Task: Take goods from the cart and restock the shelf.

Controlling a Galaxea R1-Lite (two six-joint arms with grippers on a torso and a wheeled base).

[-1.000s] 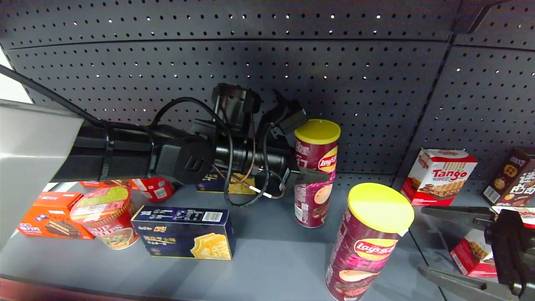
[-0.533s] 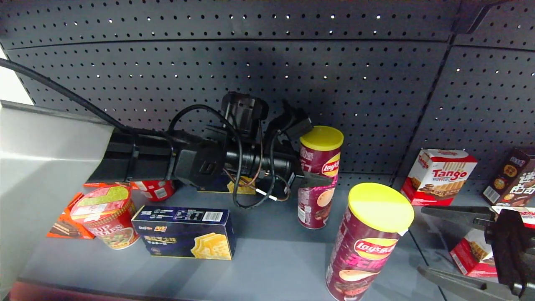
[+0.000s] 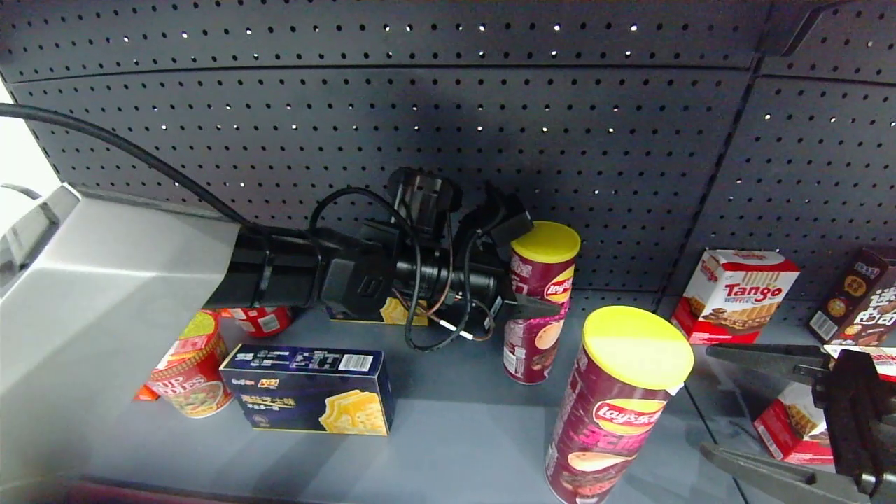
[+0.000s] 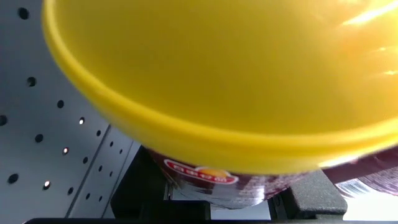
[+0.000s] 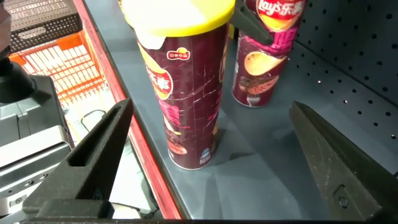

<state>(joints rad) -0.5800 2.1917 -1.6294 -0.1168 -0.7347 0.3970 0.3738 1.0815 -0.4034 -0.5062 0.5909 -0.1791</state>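
back can (image 3: 548,273): upright, yellow lid on, contents hidden; at the rear of the shelf (image 3: 455,434), near the pegboard (image 3: 420,105).
left claw (image 3: 540,304): pinching the back can at mid-height.
front can (image 3: 616,413): lidded, upright near the shelf's front edge.
right claw (image 3: 705,400): spread wide, just beside the front can, not touching.

The left arm (image 3: 140,280) covers most of an orange box (image 3: 143,393), one side of the noodle cup (image 3: 196,371) and much of the rear blue box (image 3: 381,311). The front chip can (image 3: 616,399) loses its base to the head view's bottom edge. In the left wrist view, the lid (image 4: 236,68) of the rear chip can (image 3: 533,346) is blurred.
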